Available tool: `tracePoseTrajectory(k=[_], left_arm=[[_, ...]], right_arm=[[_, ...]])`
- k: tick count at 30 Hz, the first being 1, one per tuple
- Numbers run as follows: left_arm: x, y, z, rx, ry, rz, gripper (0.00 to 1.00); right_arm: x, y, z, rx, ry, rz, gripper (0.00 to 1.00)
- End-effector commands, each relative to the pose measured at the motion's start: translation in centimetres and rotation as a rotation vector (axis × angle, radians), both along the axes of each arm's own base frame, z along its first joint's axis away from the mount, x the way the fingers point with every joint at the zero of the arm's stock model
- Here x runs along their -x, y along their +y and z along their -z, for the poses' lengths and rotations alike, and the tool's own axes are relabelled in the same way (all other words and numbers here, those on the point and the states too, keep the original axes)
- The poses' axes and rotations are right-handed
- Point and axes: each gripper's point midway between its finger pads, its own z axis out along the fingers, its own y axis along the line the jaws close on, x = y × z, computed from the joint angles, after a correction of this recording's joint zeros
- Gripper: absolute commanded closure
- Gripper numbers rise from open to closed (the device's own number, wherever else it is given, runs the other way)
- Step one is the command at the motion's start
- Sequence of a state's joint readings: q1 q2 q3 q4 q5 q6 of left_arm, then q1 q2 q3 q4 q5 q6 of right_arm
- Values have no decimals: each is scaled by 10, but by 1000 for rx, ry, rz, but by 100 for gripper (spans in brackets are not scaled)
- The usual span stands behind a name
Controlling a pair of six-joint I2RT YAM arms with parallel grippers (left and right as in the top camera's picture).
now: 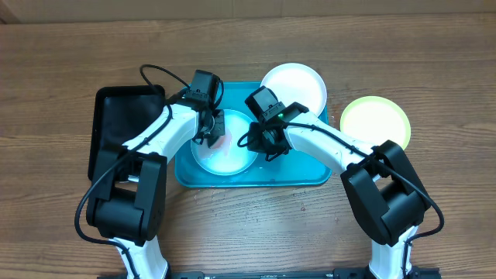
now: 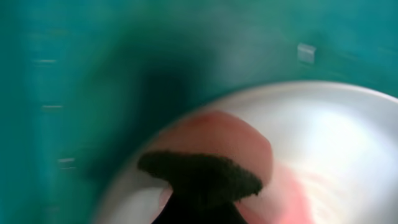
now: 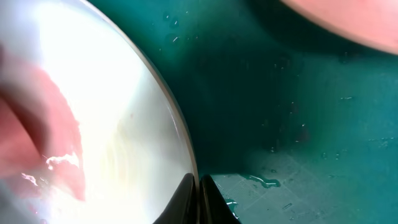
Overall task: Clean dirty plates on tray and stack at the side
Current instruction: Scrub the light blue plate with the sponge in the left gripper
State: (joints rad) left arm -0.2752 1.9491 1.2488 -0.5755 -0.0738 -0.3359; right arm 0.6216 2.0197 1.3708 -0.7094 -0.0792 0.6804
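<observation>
A pale blue-mint plate (image 1: 226, 151) lies in the teal tray (image 1: 310, 167), with a red smear (image 2: 217, 134) on its left part. My left gripper (image 1: 211, 130) is over that smear, shut on a dark scrubbing pad (image 2: 199, 177) that rests on the plate (image 2: 329, 137). My right gripper (image 1: 263, 143) is shut on the plate's right rim; in the right wrist view its fingertips (image 3: 186, 196) pinch the edge of the plate (image 3: 112, 93). The white plate (image 1: 294, 85) sits at the tray's far right corner. The yellow-green plate (image 1: 375, 120) lies on the table to the right.
A black tray (image 1: 124, 128) lies left of the teal one, under my left arm. Water drops and a small puddle (image 3: 264, 182) sit on the tray floor (image 3: 298, 93) beside the held plate. Bare wooden table surrounds both trays.
</observation>
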Motion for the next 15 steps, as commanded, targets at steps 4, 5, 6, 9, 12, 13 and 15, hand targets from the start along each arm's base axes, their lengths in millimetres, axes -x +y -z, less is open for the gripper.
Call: tracePoseTrajectory(k=[4,5,6,9,12,13,15], left_arm=[[32,33,11,-184,136,49,96],[42,28,13,-154,181,78,96],[51,23,15,-127,222,114,96],[72,6,16,-33,307,249,96],[89,-30,11,171,339,471,96],[93,-46,6,260,330,546,96],[95,-62,-1,358,303,616,96]], right_arm=[[1,-3,2,10,18,8,96],[1,-3,2,10,18,8,96],[1,-3,2,10,18,8,96],[1,-3,2,10,18,8,96],[1,-3,2,8,20,8,96],[1,-3,2,7,20,7,96],[2,-2,2,2,24,5,96]])
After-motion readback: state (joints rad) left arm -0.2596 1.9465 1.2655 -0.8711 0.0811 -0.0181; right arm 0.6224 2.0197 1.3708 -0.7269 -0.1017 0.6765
